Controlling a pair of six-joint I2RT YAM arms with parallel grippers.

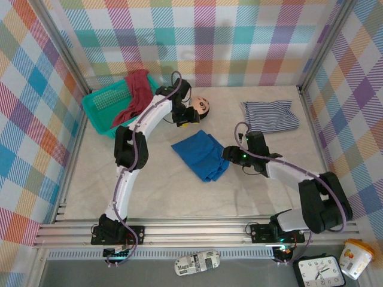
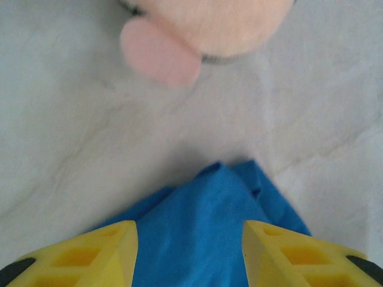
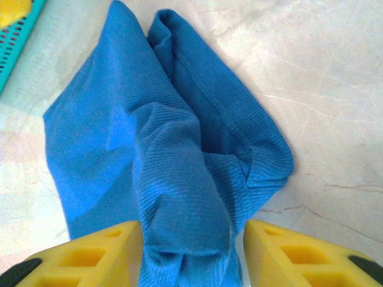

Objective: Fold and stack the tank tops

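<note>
The bright blue tank top lies crumpled in the middle of the table. My left gripper hovers over its far corner, open, with blue cloth lying between the yellow fingers. My right gripper is at the top's right edge, also open, and a bunched fold of blue cloth sits loose between its fingers. The striped tank top lies folded at the back right. The dark red tank top hangs over the basket's rim.
A teal mesh basket stands at the back left; its corner shows in the right wrist view. A small big-headed doll lies just beyond the left gripper, close in the left wrist view. Checked walls enclose the table.
</note>
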